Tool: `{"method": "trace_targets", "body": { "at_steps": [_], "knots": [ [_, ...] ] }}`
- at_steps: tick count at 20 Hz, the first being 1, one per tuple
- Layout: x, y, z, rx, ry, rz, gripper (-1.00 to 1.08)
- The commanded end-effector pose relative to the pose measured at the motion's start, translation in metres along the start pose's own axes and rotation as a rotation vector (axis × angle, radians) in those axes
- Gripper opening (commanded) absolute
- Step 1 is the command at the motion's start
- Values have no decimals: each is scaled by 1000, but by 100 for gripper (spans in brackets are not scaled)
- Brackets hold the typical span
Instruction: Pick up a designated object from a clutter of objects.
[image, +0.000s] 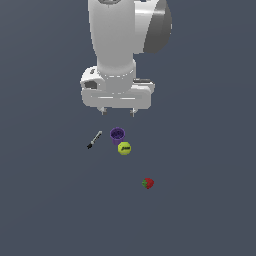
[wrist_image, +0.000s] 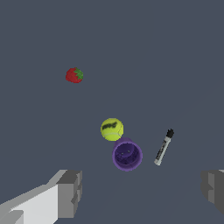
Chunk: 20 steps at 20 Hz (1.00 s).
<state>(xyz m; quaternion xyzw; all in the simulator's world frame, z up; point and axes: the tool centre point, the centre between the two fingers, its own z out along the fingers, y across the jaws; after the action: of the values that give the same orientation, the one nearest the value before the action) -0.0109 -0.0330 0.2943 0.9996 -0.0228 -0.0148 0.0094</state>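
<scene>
The stick tool (image: 94, 139), grey shaft with a black end, is what we must lift; it lies flat on the grey desk (image: 45, 210), just beside the purple cup (image: 117, 134) on the exterior view's left and apart from it. Going largest to smallest: our arm (image: 122, 45) hangs high above the clutter, its gripper (image: 118, 112) with jaws released and wide, holding nothing. Below sit the cup, the tennis ball (image: 124, 148) touching or nearly touching it, then the strawberry (image: 147, 183) well apart. We judge we are at the approach step: next we must shift over the tool, align the jaws across its shaft, and descend clear of the cup.
</scene>
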Motion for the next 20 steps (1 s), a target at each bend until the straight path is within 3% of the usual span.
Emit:
{"method": "trace_targets", "body": {
  "at_steps": [1, 10, 20],
  "knots": [
    [1, 8, 15, 8, 0, 20, 100],
    [-1, 52, 92, 39, 8, 136, 100],
    [-30, 109, 184, 45, 19, 297, 100]
  ]
}}
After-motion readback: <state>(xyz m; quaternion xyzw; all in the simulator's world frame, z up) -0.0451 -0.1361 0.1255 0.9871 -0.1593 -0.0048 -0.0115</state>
